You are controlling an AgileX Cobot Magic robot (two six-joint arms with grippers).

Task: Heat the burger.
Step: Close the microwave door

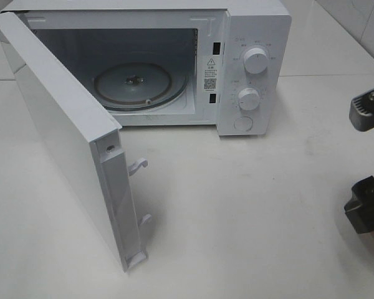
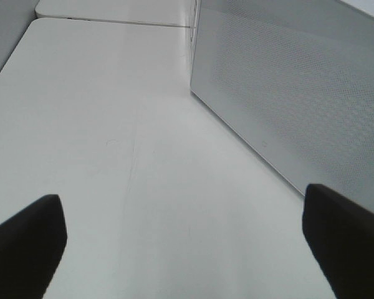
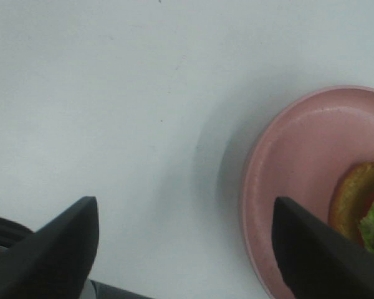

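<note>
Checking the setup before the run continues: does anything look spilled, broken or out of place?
Nothing stands out. The microwave door hangs open, its glass turntable bare and seated flat. The burger sits on its pink plate, and the table shows no spills.

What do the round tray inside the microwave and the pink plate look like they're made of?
The tray looks like clear glass: see-through, with glints on its rim. The plate under the burger looks like matte plastic or glazed ceramic; its smooth, even pink leaves that open.
</note>
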